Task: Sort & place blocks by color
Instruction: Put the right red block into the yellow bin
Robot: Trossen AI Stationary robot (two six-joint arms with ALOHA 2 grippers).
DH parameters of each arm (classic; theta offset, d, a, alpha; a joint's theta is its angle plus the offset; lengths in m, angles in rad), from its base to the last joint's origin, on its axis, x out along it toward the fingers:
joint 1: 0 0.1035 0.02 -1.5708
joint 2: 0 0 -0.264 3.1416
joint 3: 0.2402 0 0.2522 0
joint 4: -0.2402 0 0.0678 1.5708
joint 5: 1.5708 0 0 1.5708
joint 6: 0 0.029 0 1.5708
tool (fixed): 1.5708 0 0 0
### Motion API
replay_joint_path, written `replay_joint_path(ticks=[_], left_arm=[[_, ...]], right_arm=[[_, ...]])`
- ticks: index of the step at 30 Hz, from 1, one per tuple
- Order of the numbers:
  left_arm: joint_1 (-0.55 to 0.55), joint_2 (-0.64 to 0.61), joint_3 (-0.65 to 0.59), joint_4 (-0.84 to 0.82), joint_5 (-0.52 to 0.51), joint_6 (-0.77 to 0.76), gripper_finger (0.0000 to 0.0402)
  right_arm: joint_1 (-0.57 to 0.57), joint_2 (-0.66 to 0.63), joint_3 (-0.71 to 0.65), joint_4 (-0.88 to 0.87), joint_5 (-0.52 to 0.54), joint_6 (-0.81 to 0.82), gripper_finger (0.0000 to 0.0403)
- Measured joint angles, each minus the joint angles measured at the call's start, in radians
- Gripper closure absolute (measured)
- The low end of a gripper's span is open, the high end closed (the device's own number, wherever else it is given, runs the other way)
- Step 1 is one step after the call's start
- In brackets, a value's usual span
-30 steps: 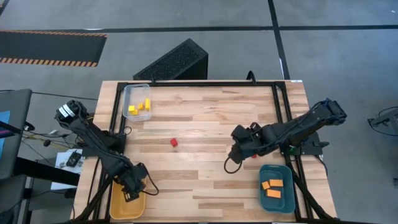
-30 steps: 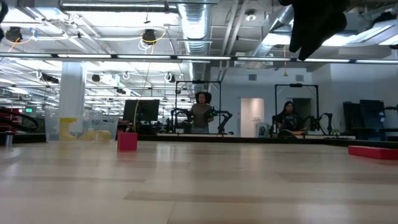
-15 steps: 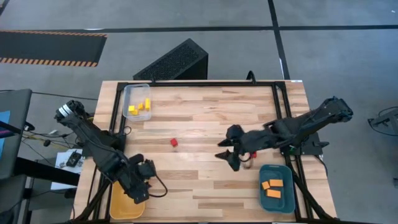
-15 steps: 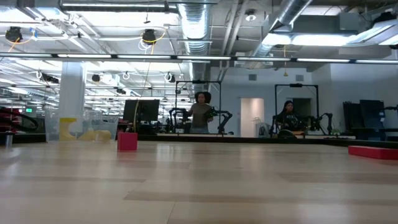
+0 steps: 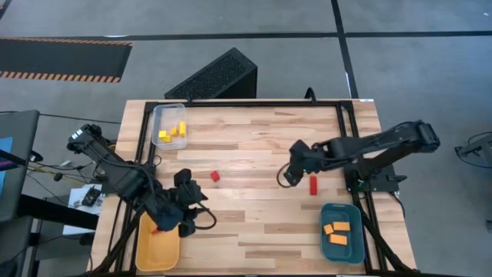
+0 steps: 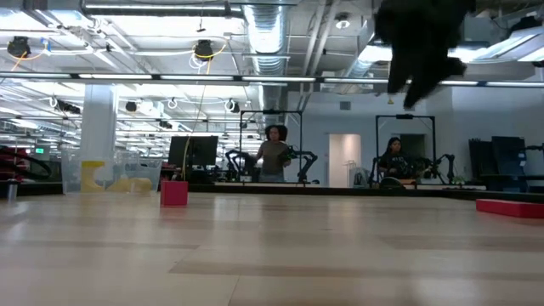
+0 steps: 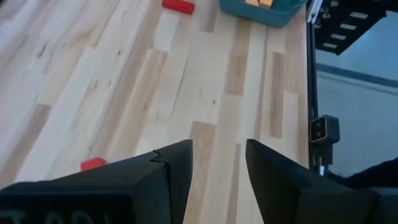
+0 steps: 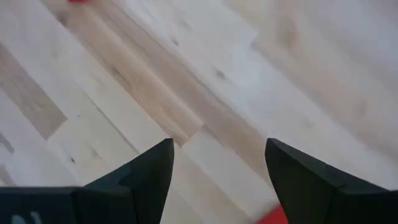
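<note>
Mid-sort: yellow blocks (image 5: 173, 134) sit in the clear tray (image 5: 157, 115), orange blocks (image 5: 337, 233) in the teal tray (image 5: 326, 248). Two reds remain on the tabletop (image 5: 254, 223): red cube (image 5: 215, 176) and red bar (image 5: 314, 184). Right tool (image 5: 286, 177) hangs between them, fingers apart, empty. Left tool (image 5: 196, 215), also apart and empty, is near the yellow tray (image 5: 146, 258). Next, probably: drop onto a red and close.

The wooden table (image 5: 246, 223) is carrying three trays at its corners, plus a red cube (image 5: 215, 176) and a red bar (image 5: 313, 184) lying near its middle.
</note>
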Motion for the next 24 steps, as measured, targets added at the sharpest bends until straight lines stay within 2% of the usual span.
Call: replay_joint_path(ticks=[3, 5, 12, 18, 24], left_arm=[[0.019, 0.0, -0.026, 0.0, 0.005, 0.043, 0.0268], [0.042, 0.001, -0.039, 0.001, 0.023, 0.068, 0.0268], [0.129, 0.001, -0.044, 0.01, 0.067, 0.093, 0.0268], [0.173, 0.001, -0.044, 0.023, 0.063, 0.13, 0.0268], [0.204, 0.001, -0.044, 0.028, 0.061, 0.199, 0.0268]], right_arm=[[-0.059, -0.001, -0.115, 0.106, -0.123, 0.011, 0.0129], [-0.086, 0.0, -0.16, 0.105, -0.182, 0.037, 0.0129], [-0.1, -0.002, -0.229, -0.07, -0.231, 0.229, 0.0129], [-0.099, -0.001, -0.364, 0.023, -0.31, 0.329, 0.0129], [-0.108, -0.001, -0.45, 0.093, -0.322, 0.399, 0.0129]])
